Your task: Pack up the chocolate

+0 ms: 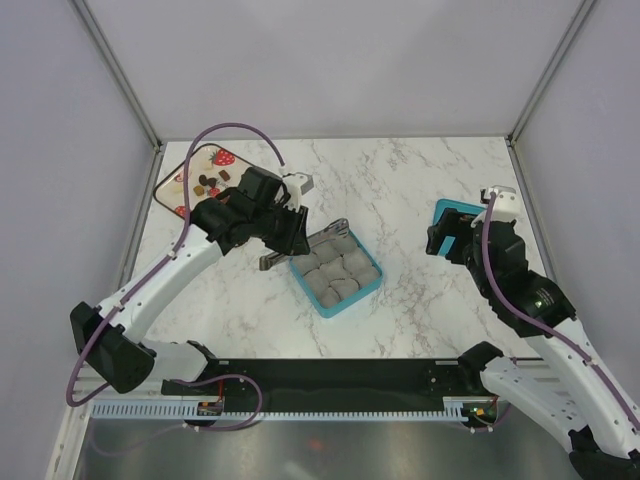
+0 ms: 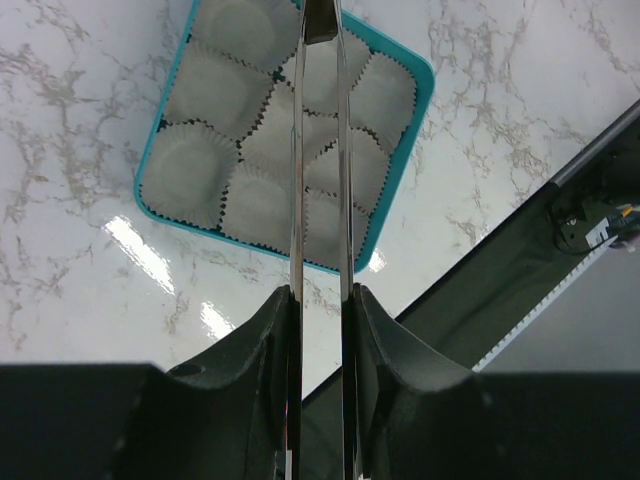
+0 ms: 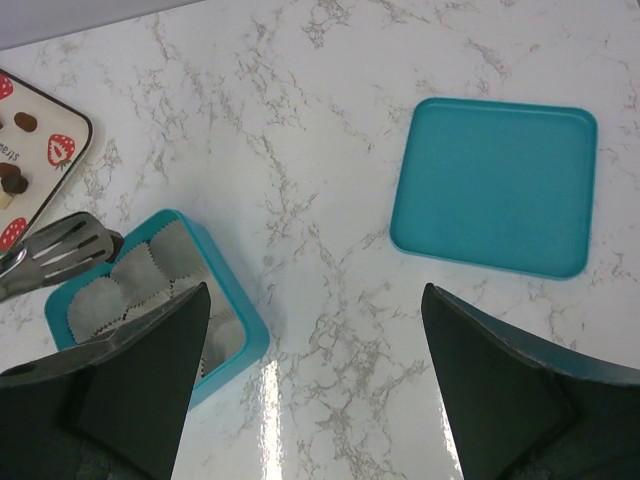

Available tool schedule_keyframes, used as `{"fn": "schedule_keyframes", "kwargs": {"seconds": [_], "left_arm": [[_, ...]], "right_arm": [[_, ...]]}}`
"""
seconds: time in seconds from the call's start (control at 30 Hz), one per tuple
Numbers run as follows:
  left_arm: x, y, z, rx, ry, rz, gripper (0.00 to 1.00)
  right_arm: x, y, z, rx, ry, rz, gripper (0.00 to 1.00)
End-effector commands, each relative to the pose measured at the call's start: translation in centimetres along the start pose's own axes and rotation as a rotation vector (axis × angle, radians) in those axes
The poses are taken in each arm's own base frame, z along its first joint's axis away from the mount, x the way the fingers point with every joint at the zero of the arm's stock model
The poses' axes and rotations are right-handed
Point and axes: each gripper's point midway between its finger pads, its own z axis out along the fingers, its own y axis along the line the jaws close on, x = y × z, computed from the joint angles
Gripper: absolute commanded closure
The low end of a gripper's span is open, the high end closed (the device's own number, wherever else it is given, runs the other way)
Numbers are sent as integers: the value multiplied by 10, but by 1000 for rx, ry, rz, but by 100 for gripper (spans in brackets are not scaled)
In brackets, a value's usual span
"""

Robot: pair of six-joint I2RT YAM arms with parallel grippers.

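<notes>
The left gripper (image 2: 318,300) clamps metal tongs (image 2: 320,25), tips over the teal box (image 1: 355,298) of paper cups (image 2: 215,85). One chocolate is held in the tongs' tips; the rest lie on the strawberry-print tray (image 1: 190,163), far left. The right gripper (image 3: 310,300) gapes wide near the lid (image 3: 495,185).

The white marble table (image 1: 400,180) carries a strawberry-print tray (image 1: 190,165) at its far left corner, an open teal box (image 1: 356,298) near the centre, and a teal lid (image 3: 495,185) lying flat at the right.
</notes>
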Motion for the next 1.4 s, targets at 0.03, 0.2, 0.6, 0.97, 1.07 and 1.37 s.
{"fn": "schedule_keyframes", "kwargs": {"seconds": [0.03,0.2,0.6,0.97,1.07,1.37], "left_arm": [[12,-21,3,82,28,45,72],[24,-29,15,97,82,63,72],[51,-40,43,112,203,90,72],[49,-83,61,337,213,92,69],[46,-83,64,340,204,92,67],[41,-81,66,316,191,90,65]], "right_arm": [[-16,-2,-3,28,-37,17,5],[-18,0,-5,16,-34,25,5],[-21,-5,-11,26,-55,18,5],[-23,-9,-13,35,-67,5,5],[-22,-9,-12,37,-66,1,5],[-26,-11,-16,34,-82,7,5]]}}
